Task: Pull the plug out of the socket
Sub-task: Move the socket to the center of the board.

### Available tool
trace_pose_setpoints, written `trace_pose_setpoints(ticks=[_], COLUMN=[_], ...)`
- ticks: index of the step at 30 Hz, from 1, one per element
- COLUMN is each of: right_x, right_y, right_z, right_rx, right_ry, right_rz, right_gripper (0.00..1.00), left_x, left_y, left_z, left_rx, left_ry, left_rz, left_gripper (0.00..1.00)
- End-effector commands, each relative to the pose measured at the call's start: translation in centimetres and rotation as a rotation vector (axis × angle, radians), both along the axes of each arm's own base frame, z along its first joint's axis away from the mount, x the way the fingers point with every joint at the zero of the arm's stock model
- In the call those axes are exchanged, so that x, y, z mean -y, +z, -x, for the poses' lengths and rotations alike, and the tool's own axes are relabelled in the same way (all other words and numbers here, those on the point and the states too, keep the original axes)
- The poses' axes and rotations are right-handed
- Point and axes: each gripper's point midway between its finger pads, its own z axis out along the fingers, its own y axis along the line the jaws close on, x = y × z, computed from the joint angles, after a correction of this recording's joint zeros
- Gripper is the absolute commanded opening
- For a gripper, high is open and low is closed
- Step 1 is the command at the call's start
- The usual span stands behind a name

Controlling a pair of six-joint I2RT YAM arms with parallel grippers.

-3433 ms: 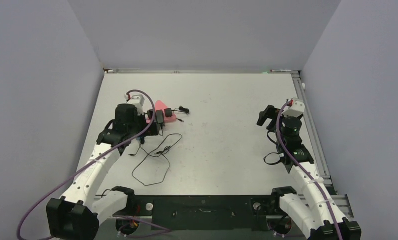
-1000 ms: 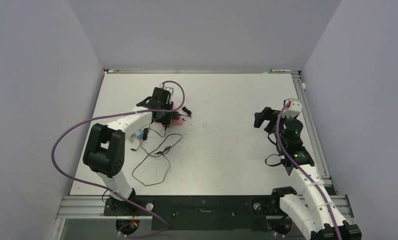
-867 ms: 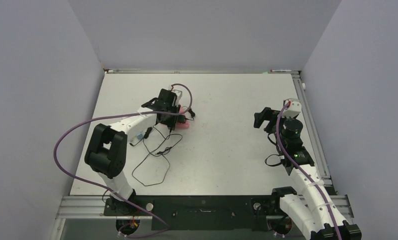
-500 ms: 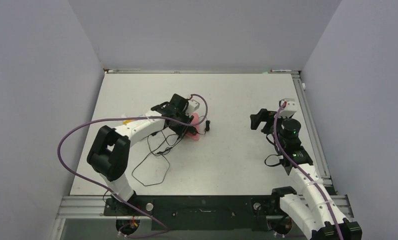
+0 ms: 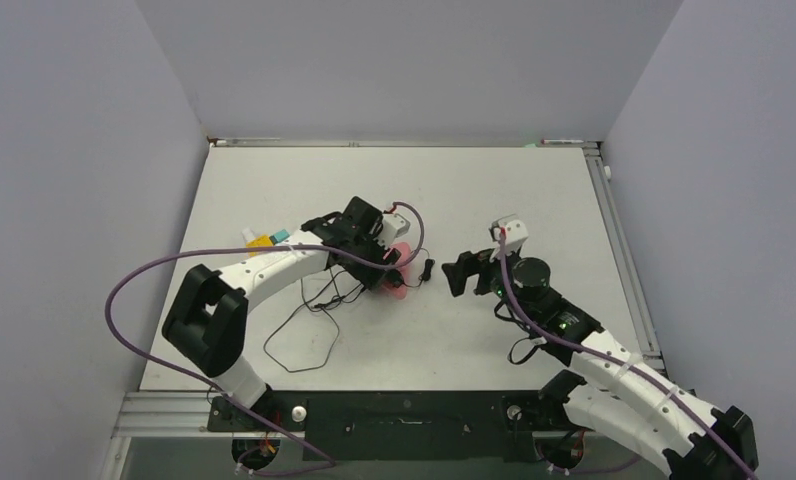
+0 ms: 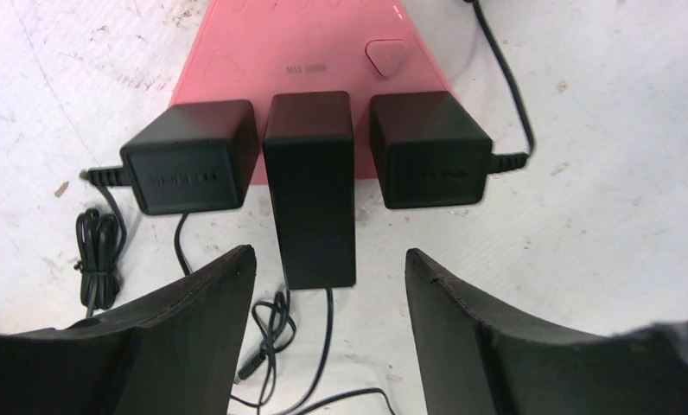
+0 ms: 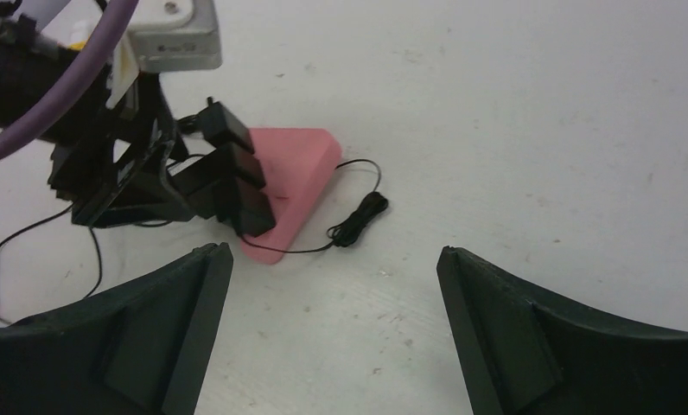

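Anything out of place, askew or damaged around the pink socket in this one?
Nothing looks damaged or spilled. All three black plugs sit side by side in the pink socket. Only the thin cords sprawl in untidy loops across the table.

A pink wedge-shaped socket (image 6: 263, 52) lay flat on the worktop (image 6: 600, 216). Three black plugs (image 6: 310, 186) sat side by side in its edge, the middle one longest, thin cords (image 6: 505, 78) trailing.
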Motion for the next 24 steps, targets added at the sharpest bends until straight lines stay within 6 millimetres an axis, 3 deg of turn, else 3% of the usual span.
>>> trace_pose_setpoints(ticks=[1,8,12,15,19,24], right_x=[-2.7,-8.9,-11.0,-11.9,-11.7,-11.4], right_y=[0.3,-1.2,-2.0,-2.1,-3.0,-4.5], right_z=[1.4,5.2,5.4,5.1,3.7,1.8], right_rx=[0.030,0.061,0.063,0.068,0.014,-0.094], right_ry=[0.003,0.115,0.156,0.175,0.182,0.243], right_rz=[0.013,0.196,0.286,0.323,0.399,0.431], right_gripper=[0.95,0.97,0.98,0.99,0.96,0.91], left_x=[0.9,-0.5,-2.8,-4.5,-3.1,-1.2], left_y=[4.5,6.0,5.3,6.0,7.9,8.5], left_z=[0.0,0.3,-0.2,-1.7,-2.9,-4.8], left_rx=[0.088,0.071,0.008,-0.019,-0.052,-0.130], left_ry=[-0.009,0.064,0.195,0.315,0.367,0.417], left_rz=[0.132,0.226,0.261,0.363,0.559,0.698], left_gripper=[0.65,0.67,0.65,0.65,0.76,0.83])
